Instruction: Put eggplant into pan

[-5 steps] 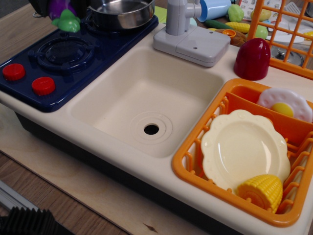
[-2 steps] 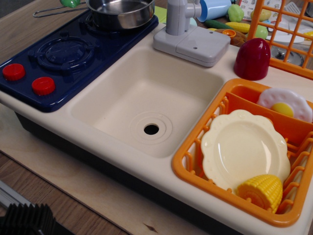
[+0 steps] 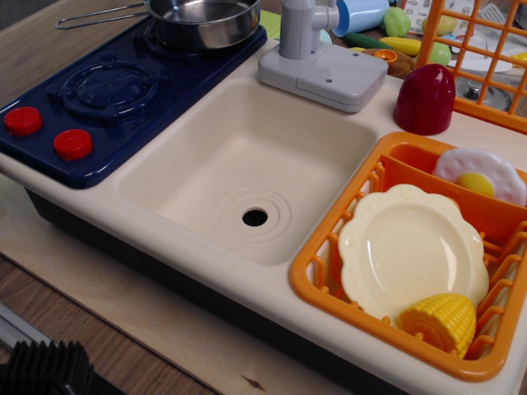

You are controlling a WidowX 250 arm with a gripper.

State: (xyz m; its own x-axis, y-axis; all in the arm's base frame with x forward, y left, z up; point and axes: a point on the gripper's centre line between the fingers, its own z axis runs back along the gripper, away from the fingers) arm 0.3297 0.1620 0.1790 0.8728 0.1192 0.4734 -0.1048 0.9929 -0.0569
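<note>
Pan: round, shiny stainless steel w/ low straight sides, seen upright on the far burner of the dark-blue stovetop, cut off by the top edge. Thin wire handle is pointed left, past the stove edge. Eggplant is not seen anywhere in view; pan interior only partly shown.
</note>
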